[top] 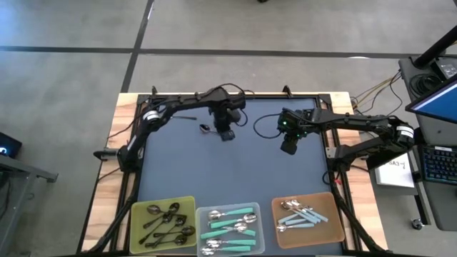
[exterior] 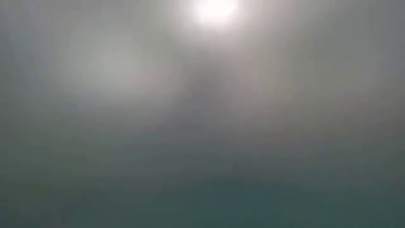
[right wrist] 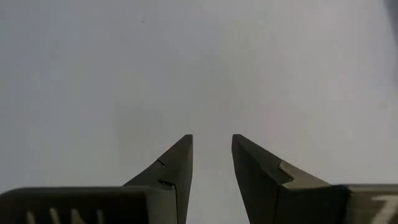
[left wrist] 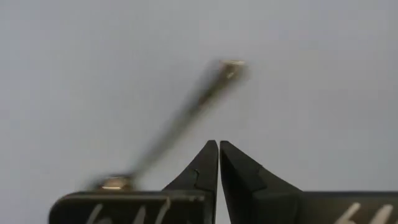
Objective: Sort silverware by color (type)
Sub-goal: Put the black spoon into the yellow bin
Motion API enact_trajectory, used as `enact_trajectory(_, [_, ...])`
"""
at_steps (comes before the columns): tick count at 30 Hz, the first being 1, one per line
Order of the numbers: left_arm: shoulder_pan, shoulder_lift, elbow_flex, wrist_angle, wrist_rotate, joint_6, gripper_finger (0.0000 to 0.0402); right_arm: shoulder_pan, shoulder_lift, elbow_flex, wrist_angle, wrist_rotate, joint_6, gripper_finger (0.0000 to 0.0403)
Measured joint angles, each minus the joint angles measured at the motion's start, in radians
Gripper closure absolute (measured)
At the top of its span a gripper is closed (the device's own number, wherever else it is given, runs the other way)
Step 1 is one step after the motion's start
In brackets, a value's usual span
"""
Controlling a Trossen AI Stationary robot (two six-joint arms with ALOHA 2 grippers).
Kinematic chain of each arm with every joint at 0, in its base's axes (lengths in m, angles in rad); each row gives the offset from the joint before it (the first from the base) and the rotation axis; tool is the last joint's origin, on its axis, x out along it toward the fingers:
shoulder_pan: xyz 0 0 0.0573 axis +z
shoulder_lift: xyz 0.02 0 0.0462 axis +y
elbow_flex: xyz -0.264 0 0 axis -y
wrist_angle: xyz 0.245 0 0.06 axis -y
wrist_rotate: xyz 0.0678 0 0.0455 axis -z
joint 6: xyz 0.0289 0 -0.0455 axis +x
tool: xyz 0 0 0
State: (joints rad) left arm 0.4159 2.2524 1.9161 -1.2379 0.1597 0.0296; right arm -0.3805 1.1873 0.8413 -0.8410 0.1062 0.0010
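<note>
Left gripper (left wrist: pixel 218 149), fingers closed on nothing, sits just beside the thin dark all-metal spoon (top: pixel 191 121), which lies along the table's far edge; the right gripper (right wrist: pixel 212 146) waits half-open.

Low view all haze — nothing readable. Spoon (left wrist: pixel 186 118) in left wrist view blurred — bowl end partly behind the finger (left wrist: pixel 193 180).

Mat (top: pixel 235 171) middle is wide open; only a dark spoon (top: pixel 191 121) and another utensil up top, trays (top: pixel 230 230) line the near edge.
</note>
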Motion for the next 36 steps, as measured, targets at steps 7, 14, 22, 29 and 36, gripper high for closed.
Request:
enact_trajectory(7, [-0.051, -0.062, -0.079, -0.067, 0.196, 0.155, 0.0401, 0.0, 0.0, 0.0, 0.002, 0.0, 0.014, 0.03])
enact_trajectory(14, [-0.048, -0.264, -0.415, 0.146, 0.2, 0.036, 0.0396, 0.0, 0.0, 0.0, 0.007, 0.0, -0.001, 0.03])
enact_trajectory(22, [-0.057, -0.572, -0.855, 0.861, 0.024, -0.238, 0.0395, 0.0, 0.0, 0.0, 0.083, 0.0, -0.003, 0.03])
enact_trajectory(29, [-0.022, -0.582, -0.973, 0.949, -0.012, -0.263, 0.0371, 0.0, 0.0, 0.0, 0.119, 0.0, -0.003, 0.03])
enact_trajectory(36, [-0.028, -0.553, -0.979, 0.952, 0.005, -0.134, 0.0305, -0.004, 0.0, 0.0, 0.118, -0.001, -0.002, 0.03])
